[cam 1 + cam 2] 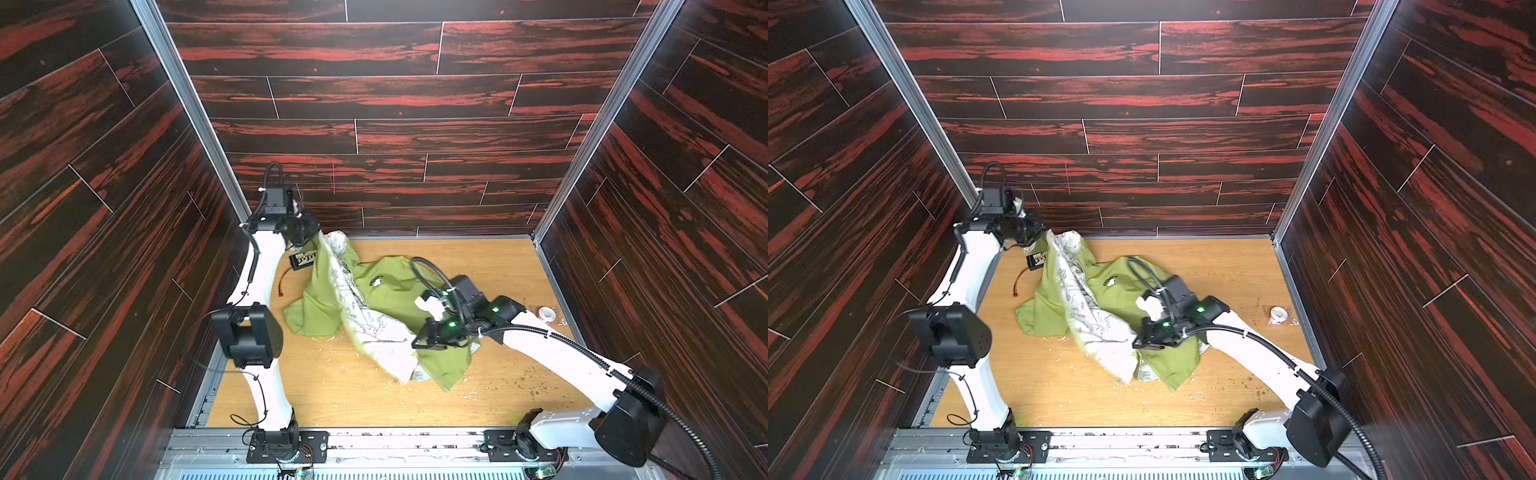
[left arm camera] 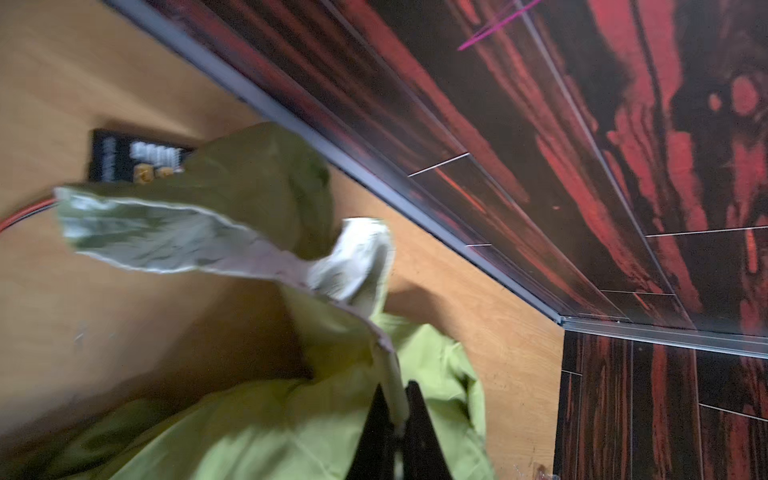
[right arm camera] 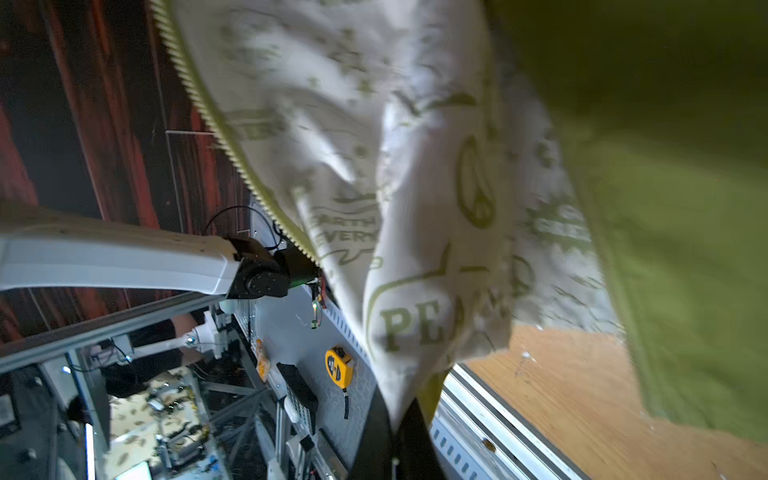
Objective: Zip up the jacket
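Pinching an edge of the jacket (image 1: 395, 303) tight in the left pincer (image 2: 395, 401), lifted up near the far left corner. Pinching the white inside edge tight in the right pincer (image 3: 401, 411), lower and nearer the middle. Pulled long between the two: one front edge with zipper teeth (image 3: 216, 124), slanting from far left toward near right. Below, heaped open on the table (image 1: 332, 395), not zipped yet. Cannot tell where the other zipper side hides.

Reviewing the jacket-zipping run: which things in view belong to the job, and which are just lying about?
In the job: the jacket, its zipper teeth, the left hand and the right hand, each pinching jacket fabric.
Lying about: black circuit board, white tape roll.
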Controlling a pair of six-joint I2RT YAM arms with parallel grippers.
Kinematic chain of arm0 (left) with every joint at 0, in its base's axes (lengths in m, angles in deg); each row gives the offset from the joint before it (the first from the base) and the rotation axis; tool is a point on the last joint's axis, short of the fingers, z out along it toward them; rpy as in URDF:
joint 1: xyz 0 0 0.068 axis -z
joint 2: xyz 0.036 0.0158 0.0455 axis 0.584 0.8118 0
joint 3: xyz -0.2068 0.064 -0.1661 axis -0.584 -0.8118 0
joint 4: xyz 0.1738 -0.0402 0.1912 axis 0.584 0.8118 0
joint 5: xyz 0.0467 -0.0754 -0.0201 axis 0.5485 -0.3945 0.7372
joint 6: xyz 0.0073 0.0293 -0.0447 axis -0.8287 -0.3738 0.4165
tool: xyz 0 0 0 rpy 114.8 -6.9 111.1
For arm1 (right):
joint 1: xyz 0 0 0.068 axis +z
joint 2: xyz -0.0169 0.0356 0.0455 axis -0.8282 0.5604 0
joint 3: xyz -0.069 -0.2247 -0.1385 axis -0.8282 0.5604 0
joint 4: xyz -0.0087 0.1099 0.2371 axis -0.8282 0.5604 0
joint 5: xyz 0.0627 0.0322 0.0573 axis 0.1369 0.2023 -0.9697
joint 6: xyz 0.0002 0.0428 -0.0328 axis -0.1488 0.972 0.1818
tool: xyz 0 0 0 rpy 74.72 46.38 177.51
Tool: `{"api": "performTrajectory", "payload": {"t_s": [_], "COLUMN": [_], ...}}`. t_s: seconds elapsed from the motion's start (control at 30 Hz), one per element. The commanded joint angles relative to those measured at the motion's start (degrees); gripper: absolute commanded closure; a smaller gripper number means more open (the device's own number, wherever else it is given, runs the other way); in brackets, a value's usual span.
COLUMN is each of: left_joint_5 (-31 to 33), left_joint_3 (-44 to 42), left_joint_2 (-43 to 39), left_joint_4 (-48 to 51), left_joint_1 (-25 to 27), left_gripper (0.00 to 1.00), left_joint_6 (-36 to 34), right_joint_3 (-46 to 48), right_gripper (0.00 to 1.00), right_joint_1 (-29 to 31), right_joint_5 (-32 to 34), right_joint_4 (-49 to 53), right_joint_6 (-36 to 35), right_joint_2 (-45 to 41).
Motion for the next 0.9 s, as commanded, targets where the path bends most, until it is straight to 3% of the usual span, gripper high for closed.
{"api": "performTrajectory", "payload": {"t_s": [0.0, 0.03, 0.1, 0.23, 0.3, 0.33, 0.5, 0.57, 0.7, 0.87], "left_joint_5": [0.1, 0.1, -0.7, -3.0, -3.5, -3.7, -3.1, -2.8, -1.3, 2.4], "left_joint_3": [6.5, 9.3, 16.9, 33.1, 37.6, 38.1, 33.6, 32.1, 28.2, 14.3], "left_joint_2": [9.2, 11.4, 18.2, 31.7, 35.6, 36.2, 33.1, 30.7, 24.4, 11.1], "left_joint_4": [3.0, 3.2, 4.1, 5.2, 3.9, 2.4, -3.0, -2.2, 1.4, 4.6], "left_joint_1": [4.9, 6.3, 9.3, 13.3, 14.2, 14.4, 14.4, 14.3, 13.9, 12.7], "left_gripper": [1.00, 1.00, 1.00, 0.98, 0.93, 0.89, 0.48, 0.43, 0.37, 0.33], "left_joint_6": [1.0, 1.6, 3.7, 9.7, 13.1, 14.8, 15.7, 13.9, 9.6, 4.1], "right_joint_3": [11.8, 15.4, 21.3, 20.6, 17.1, 15.3, 6.6, 2.9, -3.0, -8.4], "right_gripper": [1.00, 0.98, 0.76, 0.49, 0.41, 0.39, 0.36, 0.37, 0.36, 0.31], "right_joint_1": [-7.0, -9.1, -13.0, -15.1, -15.1, -15.1, -13.3, -10.9, -6.3, -4.2], "right_joint_5": [-12.1, -13.6, -15.0, -8.1, -3.0, -0.3, 10.2, 14.1, 15.2, 14.0], "right_joint_4": [-5.9, -7.8, -11.0, -6.7, -2.2, -0.1, 7.7, 9.1, 8.8, 6.0], "right_joint_6": [6.8, 8.0, 10.0, 9.0, 7.6, 6.8, 2.0, 0.0, -2.5, -4.3], "right_joint_2": [-2.3, -2.4, -2.8, -4.8, -5.1, -5.3, -3.9, -1.2, 6.0, 14.3]}}
